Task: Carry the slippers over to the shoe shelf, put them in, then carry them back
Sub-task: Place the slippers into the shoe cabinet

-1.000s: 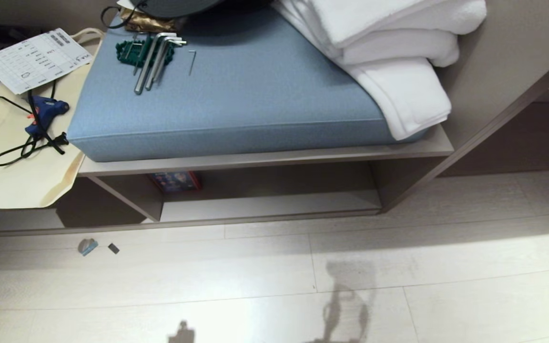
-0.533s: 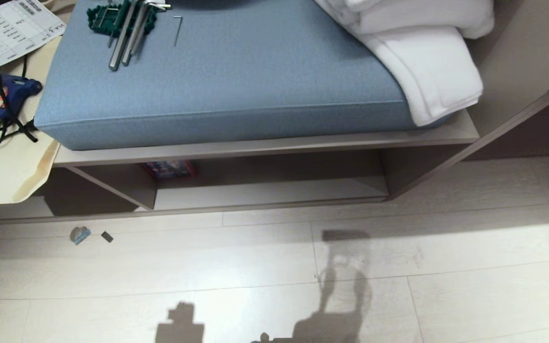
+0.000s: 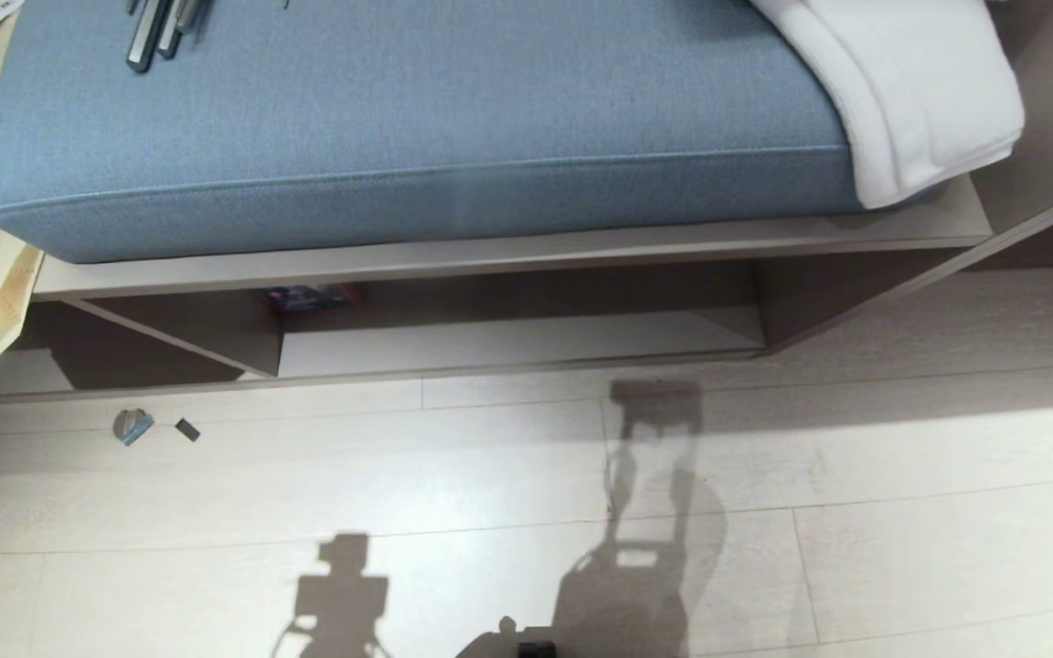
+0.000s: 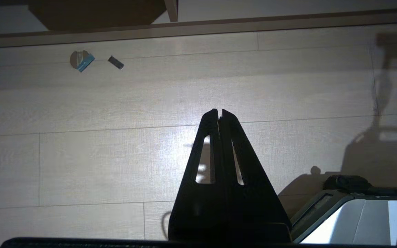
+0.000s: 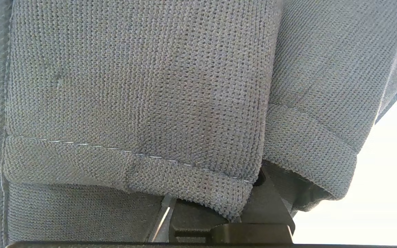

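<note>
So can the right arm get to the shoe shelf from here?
Probably yes, but not quite yet. The shoe shelf stands open toward the robot, nothing blocks its front, and only a small box sits at its back. The right claw, shut on the slippers, isn't in the head view.

Floor: pale wood-look planks, seams running mostly across the head view. Bright light patch at 6 o'clock; dimmer band toward 12, along the bench foot. Hard-edged shadows on the planks from 6 to 5 o'clock. Two small scraps on the floor at 9 o'clock. Taupe laminate bench spans 12 o'clock, carrying a blue cushion. White towels at 2 o'clock, overhanging the cushion's corner.
</note>
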Motion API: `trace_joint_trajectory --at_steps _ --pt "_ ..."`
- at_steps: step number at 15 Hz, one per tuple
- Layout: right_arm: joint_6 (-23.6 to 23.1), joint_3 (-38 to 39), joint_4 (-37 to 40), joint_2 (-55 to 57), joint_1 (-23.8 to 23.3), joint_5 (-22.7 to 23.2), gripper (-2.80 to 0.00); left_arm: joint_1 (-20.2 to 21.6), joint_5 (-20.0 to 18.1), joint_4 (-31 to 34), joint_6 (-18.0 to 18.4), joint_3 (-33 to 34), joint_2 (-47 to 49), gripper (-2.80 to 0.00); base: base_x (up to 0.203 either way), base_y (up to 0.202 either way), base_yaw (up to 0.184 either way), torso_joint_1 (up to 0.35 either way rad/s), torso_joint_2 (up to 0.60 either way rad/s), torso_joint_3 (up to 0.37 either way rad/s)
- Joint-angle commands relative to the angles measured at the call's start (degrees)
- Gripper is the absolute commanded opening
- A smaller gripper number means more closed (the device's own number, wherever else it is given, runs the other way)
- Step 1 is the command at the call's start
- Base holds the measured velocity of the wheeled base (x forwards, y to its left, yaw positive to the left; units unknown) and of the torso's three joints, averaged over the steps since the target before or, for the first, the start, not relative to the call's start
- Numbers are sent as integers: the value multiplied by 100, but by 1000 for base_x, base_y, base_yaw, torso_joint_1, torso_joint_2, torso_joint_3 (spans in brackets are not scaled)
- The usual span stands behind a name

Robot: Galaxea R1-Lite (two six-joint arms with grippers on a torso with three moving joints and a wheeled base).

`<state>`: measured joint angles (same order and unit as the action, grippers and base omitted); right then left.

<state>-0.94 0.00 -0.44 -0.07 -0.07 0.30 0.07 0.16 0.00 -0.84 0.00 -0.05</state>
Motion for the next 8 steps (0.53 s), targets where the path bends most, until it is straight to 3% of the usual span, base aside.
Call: trace_joint_trajectory --at_steps 1,8 --pt "-3 9 0 -1 4 5 -280 1 2 0 -4 0 5 -280 0 0 0 2 -2 -194" --pt "-3 9 0 -1 -1 5 -280 1 2 0 -2 0 5 -280 0 0 0 1 3 -198"
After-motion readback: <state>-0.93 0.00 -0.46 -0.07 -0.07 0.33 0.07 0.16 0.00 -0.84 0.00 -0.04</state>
